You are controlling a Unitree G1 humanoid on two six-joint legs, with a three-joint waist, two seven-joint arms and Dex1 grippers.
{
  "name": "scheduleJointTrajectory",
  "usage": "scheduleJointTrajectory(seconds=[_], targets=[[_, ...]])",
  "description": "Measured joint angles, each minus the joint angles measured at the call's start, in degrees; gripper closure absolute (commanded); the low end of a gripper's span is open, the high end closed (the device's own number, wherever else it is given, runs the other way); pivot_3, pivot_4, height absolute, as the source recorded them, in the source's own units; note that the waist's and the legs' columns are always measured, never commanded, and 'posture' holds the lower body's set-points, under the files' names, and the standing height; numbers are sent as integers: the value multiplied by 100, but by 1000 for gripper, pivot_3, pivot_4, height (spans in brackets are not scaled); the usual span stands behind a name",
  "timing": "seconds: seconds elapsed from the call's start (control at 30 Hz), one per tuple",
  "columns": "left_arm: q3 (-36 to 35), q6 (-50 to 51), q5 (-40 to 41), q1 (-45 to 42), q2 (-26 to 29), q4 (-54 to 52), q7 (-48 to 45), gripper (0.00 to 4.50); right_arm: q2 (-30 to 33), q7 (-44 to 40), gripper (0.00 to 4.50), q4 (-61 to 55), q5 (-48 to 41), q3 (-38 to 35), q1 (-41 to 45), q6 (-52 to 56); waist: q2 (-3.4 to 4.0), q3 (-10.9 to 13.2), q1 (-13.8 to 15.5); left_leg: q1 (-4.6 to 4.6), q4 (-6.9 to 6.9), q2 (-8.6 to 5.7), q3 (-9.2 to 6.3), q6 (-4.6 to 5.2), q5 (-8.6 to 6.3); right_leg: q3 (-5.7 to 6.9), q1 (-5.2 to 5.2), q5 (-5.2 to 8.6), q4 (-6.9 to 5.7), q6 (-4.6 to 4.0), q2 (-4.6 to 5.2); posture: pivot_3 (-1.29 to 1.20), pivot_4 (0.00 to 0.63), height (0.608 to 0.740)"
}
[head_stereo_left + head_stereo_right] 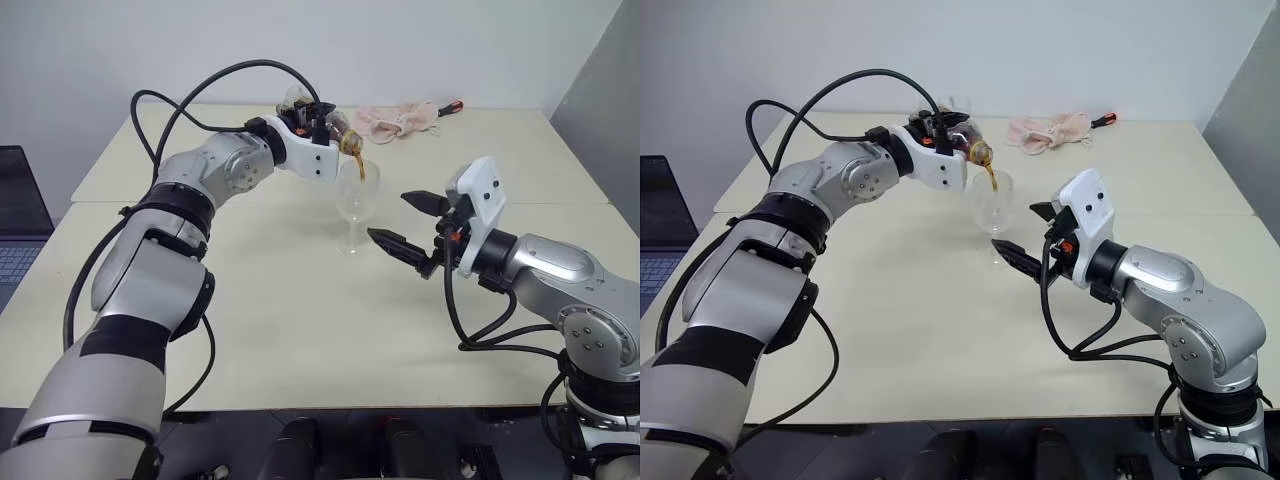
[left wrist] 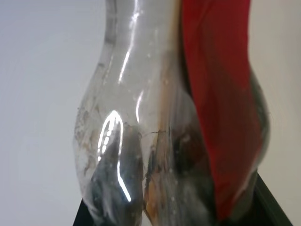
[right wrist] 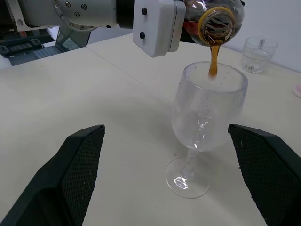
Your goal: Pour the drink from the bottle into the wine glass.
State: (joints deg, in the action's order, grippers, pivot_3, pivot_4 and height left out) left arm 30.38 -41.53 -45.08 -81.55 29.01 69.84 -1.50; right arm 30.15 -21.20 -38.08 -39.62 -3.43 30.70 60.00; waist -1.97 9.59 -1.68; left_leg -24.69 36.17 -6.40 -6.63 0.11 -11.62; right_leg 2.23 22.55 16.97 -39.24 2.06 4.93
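The drink (image 3: 214, 56) pours dark brown, cola-coloured; the bottle (image 2: 155, 141) is clear plastic with a red label; the wine glass (image 3: 207, 108) is clear and colourless; the table (image 1: 300, 330) is pale cream; a cloth (image 1: 400, 120) is soft pink; the tumbler (image 3: 257, 54) is clear; both grippers' fingers (image 3: 80, 165) are black, textured with fine dots.

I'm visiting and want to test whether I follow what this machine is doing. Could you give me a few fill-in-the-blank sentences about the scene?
1. The left gripper tips the bottle so that the drink streams into the ____.
2. The right gripper waits beside the glass with its fingers ____.
3. The wine glass stands on its foot on the ____.
4. At the table's far edge lies a crumpled cloth coloured ____.

Missing words: wine glass; open; table; pink
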Motion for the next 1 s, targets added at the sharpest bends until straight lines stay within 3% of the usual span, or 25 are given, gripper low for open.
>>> scheduleJointTrajectory(seconds=[0.3, 1.0], targets=[[92, 22, -114, -22, 10, 107, 150, 3027, 6, 80, 0, -57, -116, -1, -5, 38, -2, 0, -7, -19, 11, 0, 46, 0, 1, -23, 64, 7, -69, 11, 6, 0, 150, 740], [310, 147, -419, -102, 110, 244, 369, 3032, 64, 146, 0, -55, -205, -2, -22, 42, -2, 0, -4, -21, 20, 0, 47, 1, 1, -25, 66, 7, -74, 11, 5, 0, 150, 740]])
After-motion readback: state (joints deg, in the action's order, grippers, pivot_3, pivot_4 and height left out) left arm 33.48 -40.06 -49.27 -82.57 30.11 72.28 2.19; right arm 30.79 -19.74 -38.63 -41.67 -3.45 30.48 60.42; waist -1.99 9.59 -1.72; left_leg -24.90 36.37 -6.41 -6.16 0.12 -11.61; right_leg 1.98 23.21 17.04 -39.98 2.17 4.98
